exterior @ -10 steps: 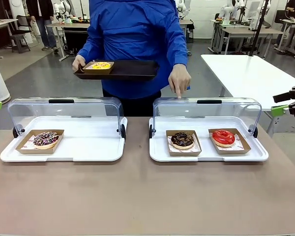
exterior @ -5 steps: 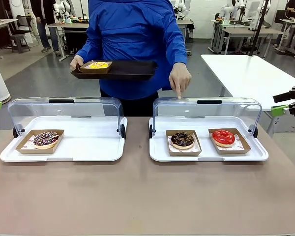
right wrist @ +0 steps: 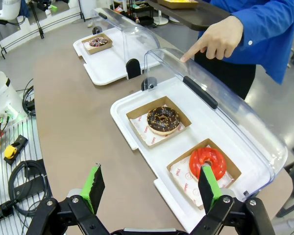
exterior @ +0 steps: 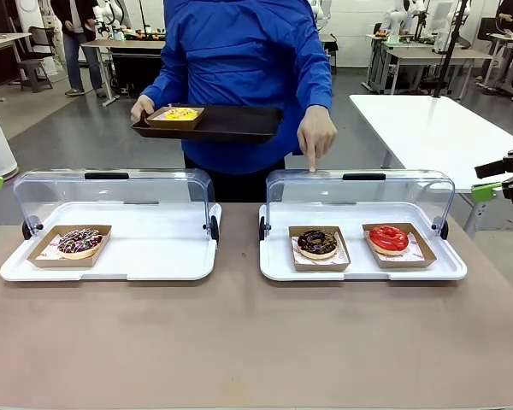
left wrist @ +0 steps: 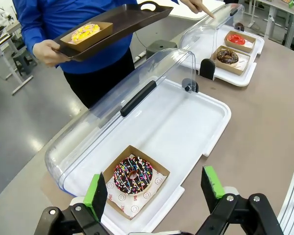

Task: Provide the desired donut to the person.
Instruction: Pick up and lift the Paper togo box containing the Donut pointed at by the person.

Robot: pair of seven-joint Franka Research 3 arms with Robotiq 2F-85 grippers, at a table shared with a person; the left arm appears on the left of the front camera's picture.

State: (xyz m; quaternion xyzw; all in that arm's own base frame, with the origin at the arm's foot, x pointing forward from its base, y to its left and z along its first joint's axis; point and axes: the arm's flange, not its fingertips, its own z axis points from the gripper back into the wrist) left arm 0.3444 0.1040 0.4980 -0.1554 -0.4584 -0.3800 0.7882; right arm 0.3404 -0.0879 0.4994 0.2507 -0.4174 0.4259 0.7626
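The person (exterior: pixel 239 77) in a bright blue coat stands at the far side. One hand holds a black tray (exterior: pixel 231 124) carrying a boxed yellow donut (exterior: pixel 179 114). The other hand (exterior: pixel 315 137) points a finger down at the right display case's lid, above the chocolate donut (exterior: pixel 317 243). A red donut (exterior: pixel 388 238) sits beside it. A sprinkled donut (exterior: pixel 79 242) lies in the left case. My left gripper (left wrist: pixel 154 188) is open, short of the sprinkled donut (left wrist: pixel 133 175). My right gripper (right wrist: pixel 151 188) is open, hovering short of the red donut (right wrist: pixel 207 162) and the chocolate one (right wrist: pixel 162 119).
Both white display trays (exterior: pixel 154 256) (exterior: pixel 359 269) have their clear lids swung up at the back. The brown tabletop in front of them is bare. A white table (exterior: pixel 427 128) stands at the far right, and cables lie off the table edge (right wrist: pixel 19 181).
The person has shifted slightly to the right with the tray; the pointing finger stays over the right case. Neither arm has moved.
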